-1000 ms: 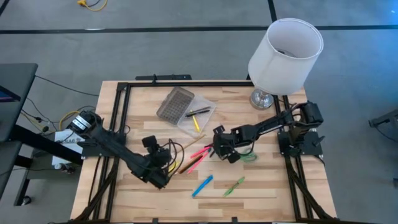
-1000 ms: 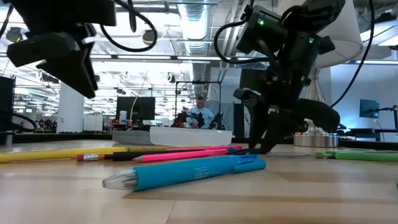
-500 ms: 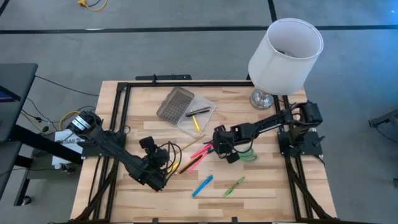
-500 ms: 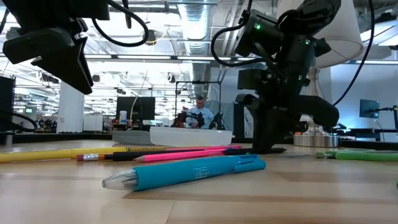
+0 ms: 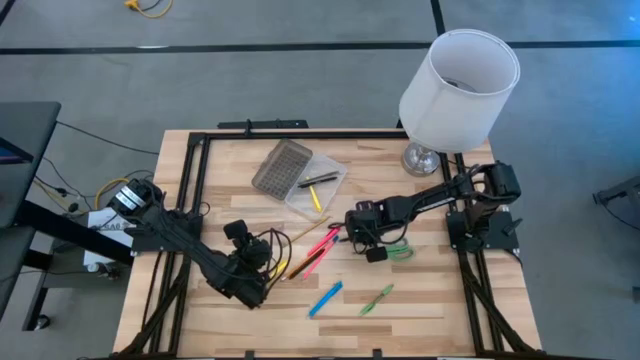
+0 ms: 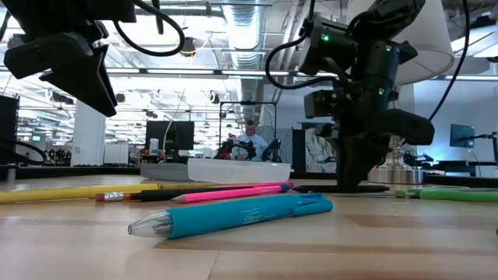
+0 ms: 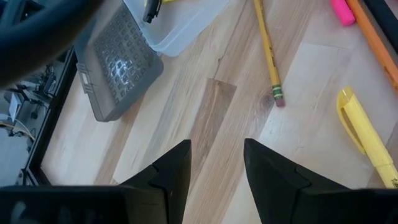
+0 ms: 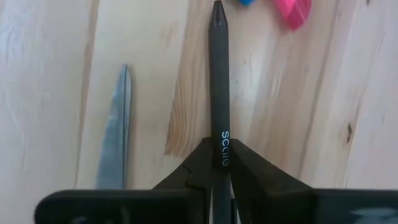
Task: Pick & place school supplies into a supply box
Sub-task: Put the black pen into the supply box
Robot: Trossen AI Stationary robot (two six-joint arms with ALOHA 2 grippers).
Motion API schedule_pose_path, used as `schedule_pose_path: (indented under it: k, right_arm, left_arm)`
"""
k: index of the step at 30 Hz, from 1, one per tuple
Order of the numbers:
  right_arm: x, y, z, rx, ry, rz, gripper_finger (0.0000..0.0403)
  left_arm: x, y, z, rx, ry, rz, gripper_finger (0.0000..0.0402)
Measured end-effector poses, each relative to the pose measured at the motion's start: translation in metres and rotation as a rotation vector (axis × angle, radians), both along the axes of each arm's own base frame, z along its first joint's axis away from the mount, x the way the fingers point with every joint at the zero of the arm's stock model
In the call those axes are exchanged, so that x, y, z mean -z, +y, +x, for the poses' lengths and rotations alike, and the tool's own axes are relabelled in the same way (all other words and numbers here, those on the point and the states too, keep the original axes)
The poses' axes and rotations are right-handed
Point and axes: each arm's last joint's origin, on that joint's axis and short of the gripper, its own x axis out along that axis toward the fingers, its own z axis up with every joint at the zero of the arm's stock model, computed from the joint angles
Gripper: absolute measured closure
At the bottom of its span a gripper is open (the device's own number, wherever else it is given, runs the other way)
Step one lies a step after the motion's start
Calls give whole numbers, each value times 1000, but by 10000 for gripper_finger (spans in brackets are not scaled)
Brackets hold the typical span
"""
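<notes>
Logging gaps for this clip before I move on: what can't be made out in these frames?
- Right gripper: shut on the dark pen; the pen's rear end is hidden between the fingers in the right wrist view.
- Supply box: contents too small in the high view, cut off by the edge in the left wrist view.
- Scissors: only one blade shows; handles cut off in the right wrist view.
- Left gripper: open, holding nothing.

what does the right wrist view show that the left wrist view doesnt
Only the right wrist view: the right gripper shut on a dark pen, with a scissor blade beside it and a pink pen tip.

Only the left wrist view: the open left gripper above bare wood, the supply box with its grey grid lid, a yellow pencil.

Both: the wooden table.
</notes>
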Motion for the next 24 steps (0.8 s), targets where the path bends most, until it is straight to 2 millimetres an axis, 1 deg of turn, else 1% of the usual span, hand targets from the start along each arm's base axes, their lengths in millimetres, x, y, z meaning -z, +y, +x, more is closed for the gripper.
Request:
schedule_pose_path:
  k: [6,10,15,20,24]
  right_arm:
    - [0,-2,0,83,-5,18,376]
    - [0,-2,1,129,-8,26,363]
    - [0,-9,1,214,-2,81,352]
    - [0,-12,1,222,0,94,358]
    - [0,-12,1,185,-3,86,370]
  left_arm:
    - [0,-1,0,4,-3,2,258]
    - [0,-1,-1,6,-2,1,258]
    - [0,-3,-2,12,-3,2,258]
    - [0,-3,-1,12,-5,3,258]
    - [0,-3,-1,13,-5,4,258]
